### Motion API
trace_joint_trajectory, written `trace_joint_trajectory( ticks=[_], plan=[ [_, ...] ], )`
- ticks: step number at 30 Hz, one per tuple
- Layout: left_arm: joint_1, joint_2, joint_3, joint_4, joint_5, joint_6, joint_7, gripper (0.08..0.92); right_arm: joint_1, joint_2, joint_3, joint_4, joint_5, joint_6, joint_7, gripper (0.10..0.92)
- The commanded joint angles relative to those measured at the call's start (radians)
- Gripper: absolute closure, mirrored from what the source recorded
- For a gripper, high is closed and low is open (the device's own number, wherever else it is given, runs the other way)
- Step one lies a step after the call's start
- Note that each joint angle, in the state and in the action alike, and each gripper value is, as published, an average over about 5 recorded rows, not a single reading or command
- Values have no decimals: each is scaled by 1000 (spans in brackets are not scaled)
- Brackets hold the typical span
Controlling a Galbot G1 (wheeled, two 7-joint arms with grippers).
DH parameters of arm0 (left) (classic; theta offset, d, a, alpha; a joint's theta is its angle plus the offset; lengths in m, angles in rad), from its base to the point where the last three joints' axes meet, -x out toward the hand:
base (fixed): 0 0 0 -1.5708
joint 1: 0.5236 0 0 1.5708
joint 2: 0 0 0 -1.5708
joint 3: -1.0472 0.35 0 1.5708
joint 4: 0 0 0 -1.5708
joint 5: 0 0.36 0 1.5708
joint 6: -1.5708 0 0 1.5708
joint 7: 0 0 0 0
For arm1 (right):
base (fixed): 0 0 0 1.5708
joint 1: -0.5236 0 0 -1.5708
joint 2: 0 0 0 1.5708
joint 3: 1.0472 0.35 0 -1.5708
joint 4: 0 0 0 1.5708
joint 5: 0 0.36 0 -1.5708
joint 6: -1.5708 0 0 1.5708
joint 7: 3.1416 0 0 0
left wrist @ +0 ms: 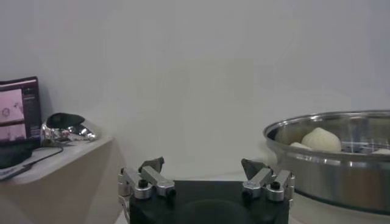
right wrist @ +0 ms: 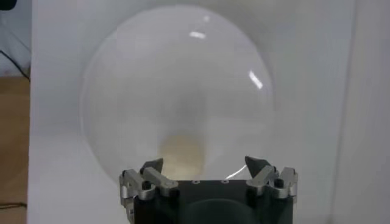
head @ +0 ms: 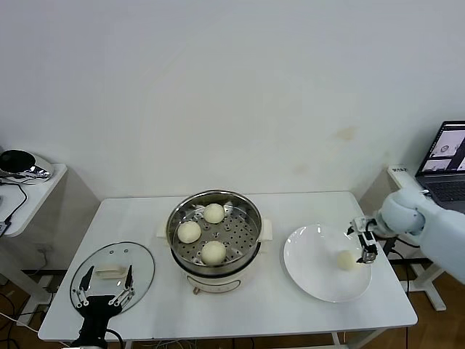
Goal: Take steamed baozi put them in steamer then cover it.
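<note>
Three baozi point(head: 213, 213) point(head: 189, 231) point(head: 213, 251) lie in the steel steamer point(head: 247, 211) on its cream pot base at the table's middle. A fourth baozi point(head: 346, 260) lies on the white plate point(head: 312, 273) at the right. My right gripper point(head: 363, 240) is open and hovers just above and right of that baozi; in the right wrist view the baozi point(right wrist: 181, 153) sits ahead of the open gripper point(right wrist: 205, 164), toward one finger. The glass cover point(head: 138, 262) lies flat at the table's left. My left gripper point(head: 106, 282) is open over the cover, near its cream handle point(head: 110, 272). The left wrist view shows the steamer point(left wrist: 329, 161) with a baozi point(left wrist: 321, 139) inside.
A side table point(head: 29, 190) with a dark and chrome object point(head: 22, 166) stands at the far left. A laptop point(head: 447, 156) sits on a stand at the far right. The table's front edge point(head: 232, 334) is close to both arms.
</note>
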Motion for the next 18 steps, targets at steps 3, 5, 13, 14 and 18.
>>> trace_joint_trajectory(
  ticks=[3,5,13,14,18],
  plan=[
    [2,-1,-3,2,0,0,0,177,-139,90,114,-158,-64,37,1,203],
    [2,-1,-4,3,0,0,0,177,-139,102,113,-166,-64,36,0,203],
    [-2,-1,-3,4,-2,1,0,177,-134,135,108,-188,-71,36,5,219],
    [-3,0,-3,4,-2,1,0,177,-133,138,108,-190,-72,36,6,225],
    [-6,0,-3,5,-2,1,0,177,-133,147,108,-190,-75,33,5,250]
  ],
)
